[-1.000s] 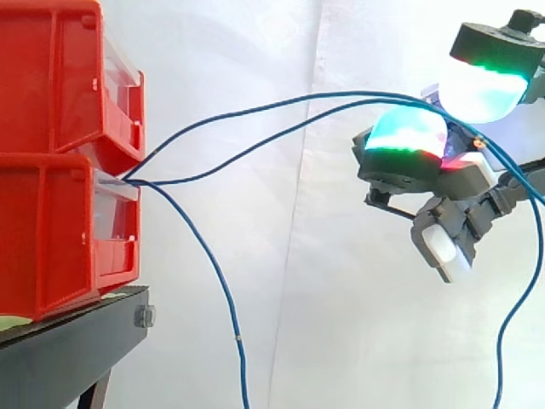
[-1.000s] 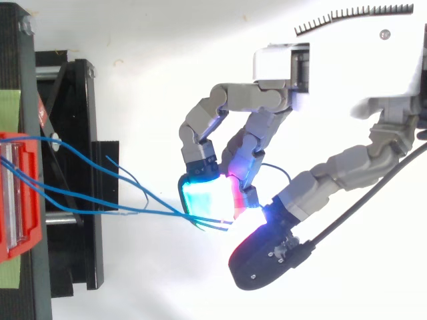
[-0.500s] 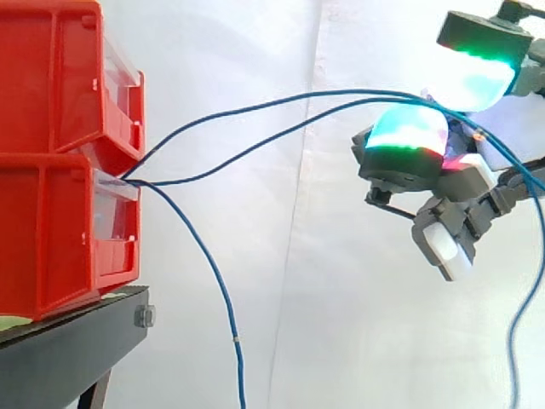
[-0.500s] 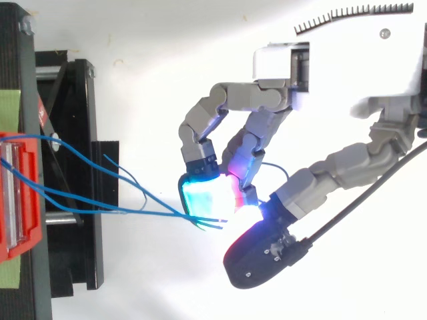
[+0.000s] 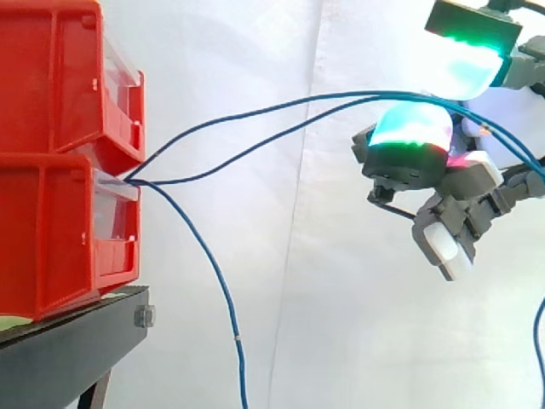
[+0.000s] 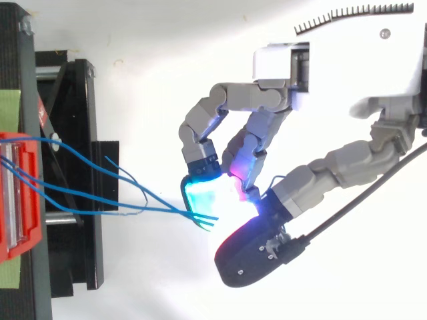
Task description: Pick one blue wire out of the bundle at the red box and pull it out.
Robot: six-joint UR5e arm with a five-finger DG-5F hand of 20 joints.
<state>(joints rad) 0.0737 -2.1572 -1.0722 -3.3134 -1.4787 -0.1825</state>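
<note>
Two stacked red bins (image 5: 51,153) stand at the left on a black stand (image 5: 68,349). Several blue wires (image 5: 255,115) leave the gap between the bins. Two of them arc right to my hand (image 5: 409,141) and pass over its cyan-green fingertip pad (image 5: 413,128), under the raised thumb pad (image 5: 468,64). A third blue wire (image 5: 226,298) droops to the bottom edge. From above, the wires (image 6: 100,200) run from the bin (image 6: 20,193) to the curled fingers of my hand (image 6: 347,60), the thumb (image 6: 250,257) crossing above them.
A white curtain backs the scene. The black stand (image 6: 67,167) reaches right of the bins with a bracket under the wires. A loose blue wire tail (image 5: 542,341) hangs at the right edge, below the hand.
The thumb has risen in the side view and slid left in the top view. The wire tail at the right has shifted toward the edge. The wires at the bins look the same.
</note>
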